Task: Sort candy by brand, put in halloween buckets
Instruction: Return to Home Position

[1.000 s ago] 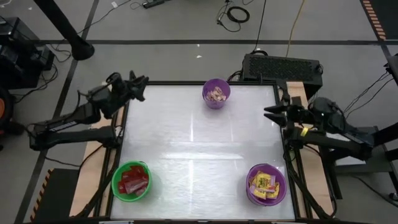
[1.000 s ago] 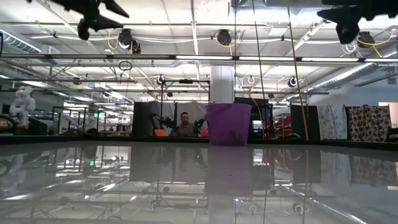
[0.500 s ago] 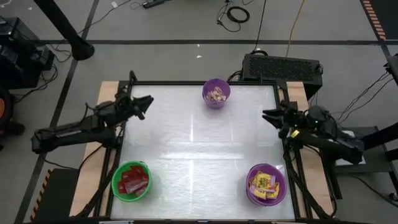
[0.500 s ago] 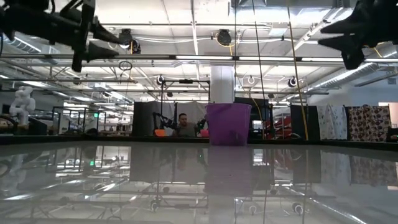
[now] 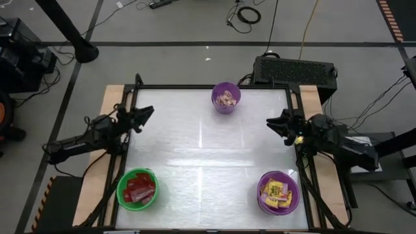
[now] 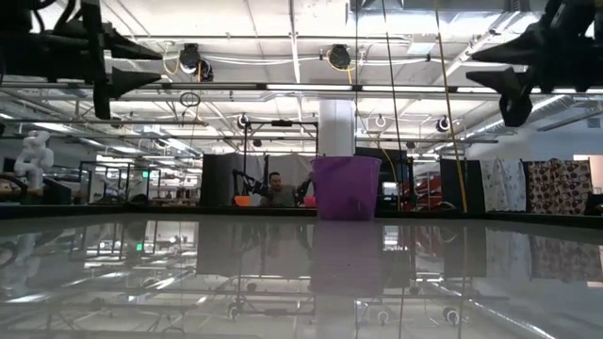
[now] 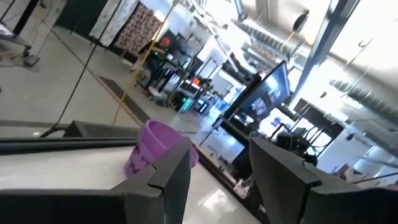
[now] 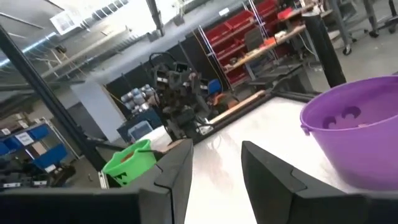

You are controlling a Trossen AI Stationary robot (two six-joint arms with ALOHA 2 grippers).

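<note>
Candy (image 5: 226, 97) in bkts (image 5: 119, 190) (image 5: 214, 99) (image 5: 259, 195); hands (image 5: 147, 117) (image 5: 272, 123) open, empty

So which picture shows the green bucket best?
The high view: it looks straight down on the green bucket, so its whole rim and the red packets inside show. The right wrist view shows it small, from the side. The low and left wrist views do not show it.

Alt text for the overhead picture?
A table holds a green bucket of red packets, a near purple bucket of yellow packets, a far purple bucket of pale sweets. Left gripper and right gripper hover open at its sides.
</note>
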